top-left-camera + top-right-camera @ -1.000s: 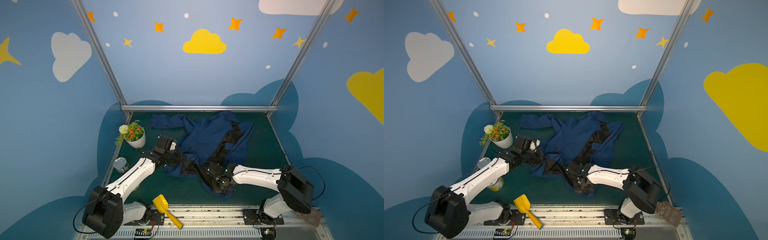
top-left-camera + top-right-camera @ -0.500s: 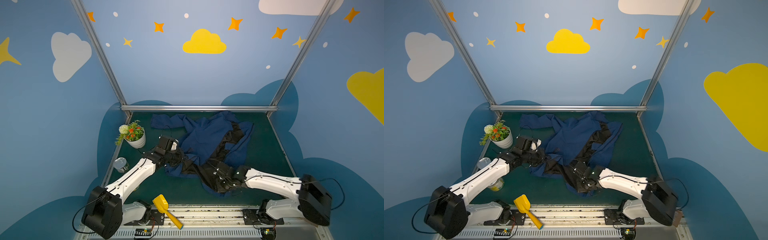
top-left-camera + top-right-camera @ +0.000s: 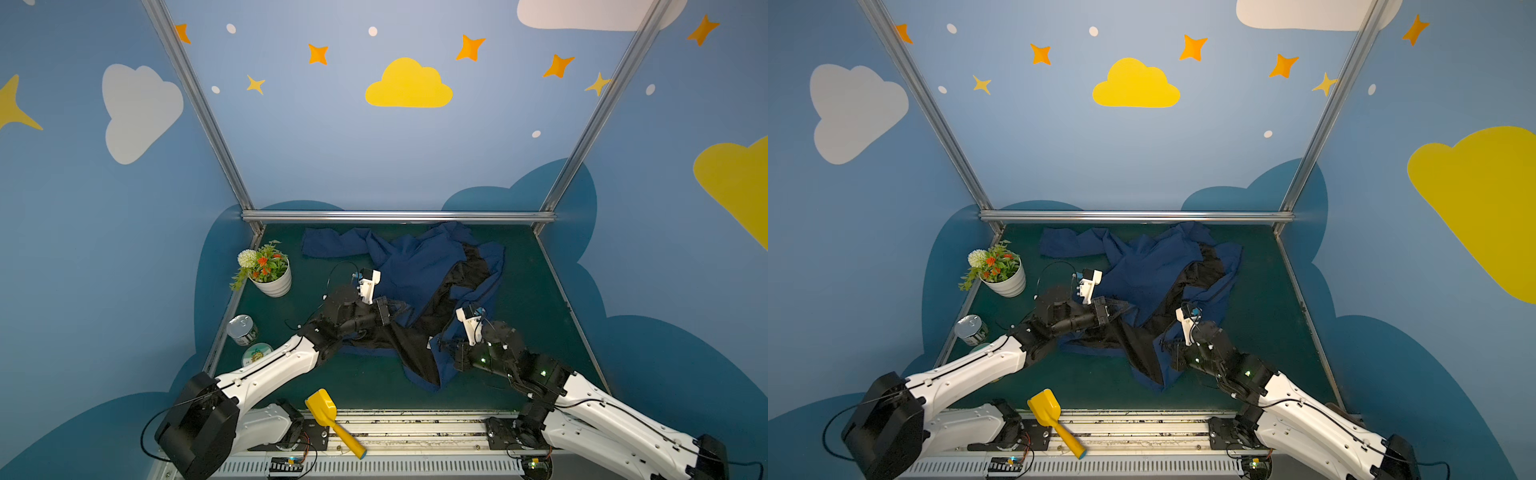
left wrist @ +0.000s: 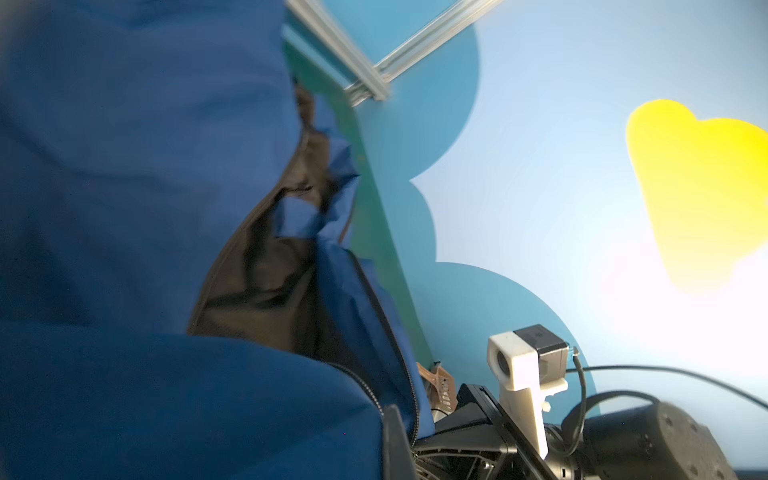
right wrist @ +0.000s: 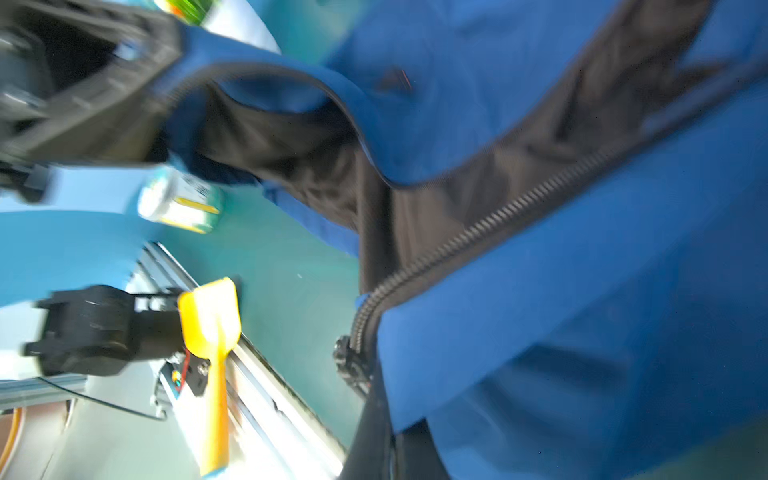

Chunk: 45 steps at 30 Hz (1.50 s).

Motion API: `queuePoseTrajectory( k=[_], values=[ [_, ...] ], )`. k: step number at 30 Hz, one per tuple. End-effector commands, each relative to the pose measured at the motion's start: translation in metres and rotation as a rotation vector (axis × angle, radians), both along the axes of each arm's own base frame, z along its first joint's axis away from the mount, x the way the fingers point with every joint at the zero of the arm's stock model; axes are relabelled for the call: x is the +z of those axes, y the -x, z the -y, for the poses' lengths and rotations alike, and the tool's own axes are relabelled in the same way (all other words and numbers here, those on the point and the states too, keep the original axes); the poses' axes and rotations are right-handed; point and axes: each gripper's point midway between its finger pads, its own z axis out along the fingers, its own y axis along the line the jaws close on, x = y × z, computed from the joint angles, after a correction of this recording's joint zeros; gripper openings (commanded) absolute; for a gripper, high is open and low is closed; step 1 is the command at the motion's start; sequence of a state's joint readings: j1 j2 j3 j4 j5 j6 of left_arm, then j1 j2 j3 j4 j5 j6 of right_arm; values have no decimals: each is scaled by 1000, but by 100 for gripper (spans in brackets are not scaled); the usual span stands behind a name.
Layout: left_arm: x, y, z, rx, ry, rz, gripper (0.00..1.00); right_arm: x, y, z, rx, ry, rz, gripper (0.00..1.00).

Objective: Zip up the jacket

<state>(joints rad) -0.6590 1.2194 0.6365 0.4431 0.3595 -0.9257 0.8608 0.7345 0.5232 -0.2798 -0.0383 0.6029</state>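
Top views: jacket (image 3: 415, 266) crumpled mid-surface (image 3: 536, 307), front gaping, black lining (image 3: 461, 274) exposed. Zipping not begun, edges unjoined. Clamped tight on jacket's front edges: left fingers (image 3: 390, 311), right fingers (image 3: 441, 348). Navy fabric thin, limp, creased; zipper teeth (image 5: 478, 232) ribbed coil.

I can read no words or numbers anywhere. The can (image 3: 242, 330) at the table's (image 3: 532, 291) 9 o'clock edge wears a green-and-white label. Its print is too small in both top views and smeared in my right wrist view. A small reddish mark (image 5: 397, 79) on the jacket (image 5: 582, 332) is blurred too.
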Motion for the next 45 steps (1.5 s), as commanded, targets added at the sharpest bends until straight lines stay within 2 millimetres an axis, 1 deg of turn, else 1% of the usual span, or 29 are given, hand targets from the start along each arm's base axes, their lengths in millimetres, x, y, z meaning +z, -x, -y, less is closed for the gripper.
queuePoseTrajectory(
  k=[1, 4, 7, 9, 14, 19, 22, 26, 28, 32, 34, 39, 45],
  values=[
    [53, 10, 19, -53, 115, 293, 3, 36, -7, -13, 42, -88, 107, 0],
    [69, 24, 29, -52, 127, 458, 3, 48, -8, -14, 43, -94, 107, 0],
    [83, 38, 34, -54, 144, 620, 3, 60, -8, -13, 44, -104, 121, 0],
    [92, 39, 32, -5, 163, 692, 3, 71, -9, -12, 41, -116, 146, 0],
    [105, 32, 24, 81, 227, 723, 3, 93, -12, -8, 16, -162, 216, 0],
    [119, 24, 15, 186, 309, 733, 3, 106, -13, -11, 17, -237, 290, 0],
    [127, 17, 9, 259, 359, 720, 3, 115, -16, -7, -24, -269, 369, 0],
    [138, 14, 8, 291, 374, 734, 3, 139, -24, -3, -79, -304, 493, 0],
    [140, 15, 9, 284, 385, 728, 3, 145, -26, -8, -76, -302, 522, 0],
    [143, 17, 13, 270, 400, 720, 3, 161, -29, -14, -104, -374, 573, 0],
    [147, 17, 12, 279, 404, 731, 3, 168, -29, -20, -98, -383, 592, 0],
    [168, 19, 9, 297, 425, 787, 3, 178, -27, -30, -85, -409, 599, 0],
    [183, 22, 11, 293, 429, 844, 3, 196, -24, -39, -66, -419, 634, 0]
  ],
)
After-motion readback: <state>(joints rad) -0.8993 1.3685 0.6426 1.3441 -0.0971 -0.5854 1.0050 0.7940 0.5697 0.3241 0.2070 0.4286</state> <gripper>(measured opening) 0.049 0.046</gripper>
